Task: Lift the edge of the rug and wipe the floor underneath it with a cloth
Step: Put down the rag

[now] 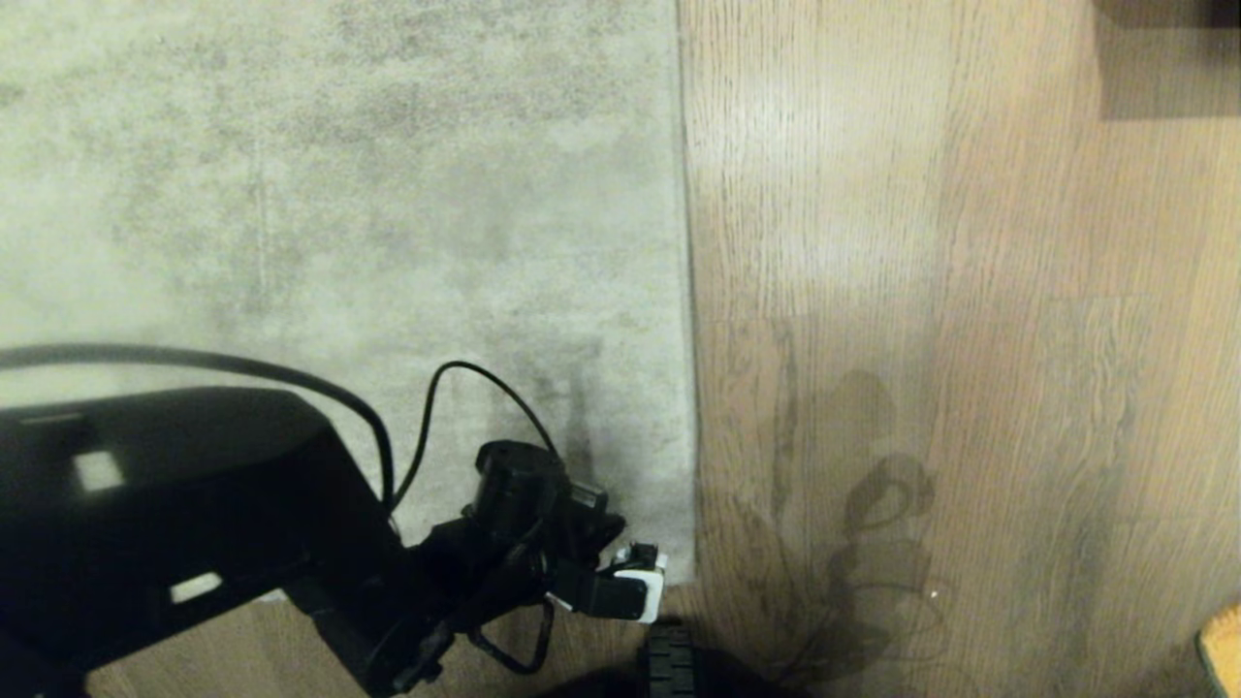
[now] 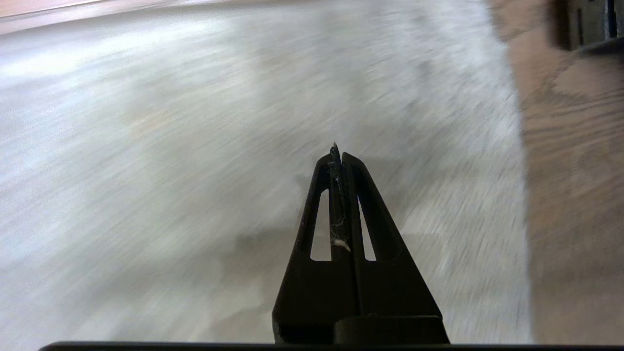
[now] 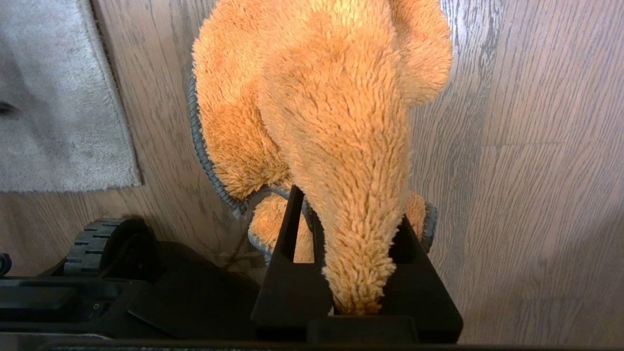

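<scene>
1. Grey-beige mottled pile fills the left and far part of my head view: the rug lies flat, and the rug edge runs straight from far to near, ending in a square corner at the near side.
2. Light brown wood-grain planks of the floor take up the whole right side, and a strip of them also shows near me, below the rug's corner.
3. My left claw has its two black fingers pressed together with nothing between them. In its own wrist view it points out over the rug's surface, with the rug's border and the floor off to one side.
4. In the head view the left arm reaches in from the near left, and its wrist sits just above the rug's near corner, close beside the border.
5. My right claw is clamped on the cloth, a fuzzy orange-tan rag with a grey stitched hem. The rag bunches out beyond the fingers over bare floor.
6. In the right wrist view the rug's corner lies off to one side of the cloth, apart from it, and a black ribbed wheel of the base sits near the claw.
</scene>
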`<state>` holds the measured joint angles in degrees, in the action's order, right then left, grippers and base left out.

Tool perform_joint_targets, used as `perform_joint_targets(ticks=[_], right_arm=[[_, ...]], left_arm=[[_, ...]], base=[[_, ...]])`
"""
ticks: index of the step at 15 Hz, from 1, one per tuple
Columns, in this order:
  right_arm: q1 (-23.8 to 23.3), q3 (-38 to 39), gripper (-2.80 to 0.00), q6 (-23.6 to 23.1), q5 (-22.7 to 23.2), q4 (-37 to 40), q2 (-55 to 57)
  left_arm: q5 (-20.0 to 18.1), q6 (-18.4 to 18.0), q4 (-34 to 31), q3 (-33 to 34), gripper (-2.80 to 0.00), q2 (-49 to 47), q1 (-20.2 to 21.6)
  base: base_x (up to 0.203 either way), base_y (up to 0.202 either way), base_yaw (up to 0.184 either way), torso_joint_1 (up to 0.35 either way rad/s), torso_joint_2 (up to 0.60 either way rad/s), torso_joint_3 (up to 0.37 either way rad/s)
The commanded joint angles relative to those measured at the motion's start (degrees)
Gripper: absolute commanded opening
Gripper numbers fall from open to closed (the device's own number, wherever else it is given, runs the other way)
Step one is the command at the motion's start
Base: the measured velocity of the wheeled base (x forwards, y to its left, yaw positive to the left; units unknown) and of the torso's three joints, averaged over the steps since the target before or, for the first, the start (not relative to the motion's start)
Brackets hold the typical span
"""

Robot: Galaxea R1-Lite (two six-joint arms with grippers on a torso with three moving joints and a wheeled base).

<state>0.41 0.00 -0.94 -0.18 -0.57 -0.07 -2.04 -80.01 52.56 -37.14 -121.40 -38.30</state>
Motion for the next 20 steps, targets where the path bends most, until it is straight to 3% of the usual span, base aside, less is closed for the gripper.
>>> perform_joint_targets(ticks=[1,5,8,13,16,20], right_arm=[[0.02,0.0,-2.8,-0.03,0.01,-0.04,0.07],[0.02,0.0,-2.8,-0.03,0.01,-0.04,0.07],[0.02,0.0,-2.8,-0.03,0.01,-0.04,0.07],[0.02,0.0,-2.8,-0.03,0.01,-0.04,0.07],[0.02,0.0,-2.8,-0.03,0.01,-0.04,0.07],[0.02,0.0,-2.8,-0.03,0.01,-0.04,0.07]], left_arm=[[-0.01,0.37,0.23,4.74,-2.8,11.81,0.05],[0.28,8.43,0.08,17.19,-2.8,28.92,0.6],[0.28,11.78,0.36,23.24,-2.8,39.24,3.1],[0.18,15.79,-0.05,27.11,-2.8,51.89,5.63],[0.16,20.02,-0.13,30.21,-2.8,59.42,8.23],[-0.44,27.24,-3.58,36.04,-2.8,72.53,15.58]], base=[[0.0,0.0,0.0,0.0,0.0,0.0],[0.0,0.0,0.0,0.0,0.0,0.0],[0.0,0.0,0.0,0.0,0.0,0.0],[0.0,0.0,0.0,0.0,0.0,0.0],[0.0,0.0,0.0,0.0,0.0,0.0],[0.0,0.0,0.0,0.0,0.0,0.0]])
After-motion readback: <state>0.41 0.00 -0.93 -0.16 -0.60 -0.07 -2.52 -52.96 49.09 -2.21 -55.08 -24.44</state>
